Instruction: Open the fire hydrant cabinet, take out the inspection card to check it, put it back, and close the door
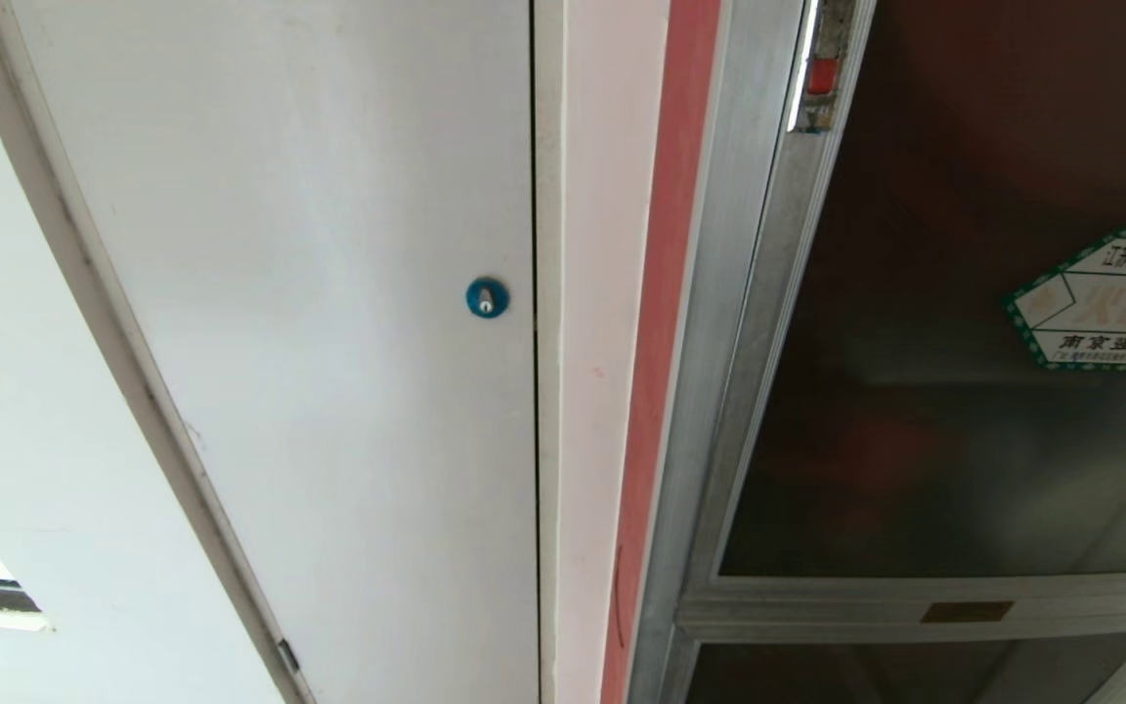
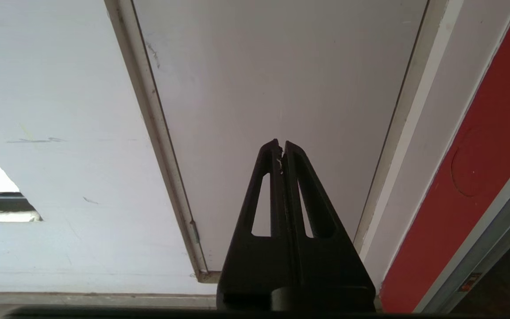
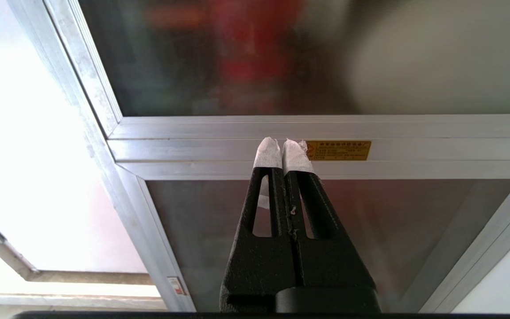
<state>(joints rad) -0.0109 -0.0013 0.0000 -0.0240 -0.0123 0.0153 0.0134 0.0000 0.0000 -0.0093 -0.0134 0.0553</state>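
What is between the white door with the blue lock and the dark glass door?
In the head view: a white strip, a red strip, then the cabinet's silver frame.

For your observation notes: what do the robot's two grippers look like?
Both are black, with two long tapering fingers, each pierced by a slot. The left gripper has bare tips; the right gripper has its fingertips wrapped in white tape. No cables show.
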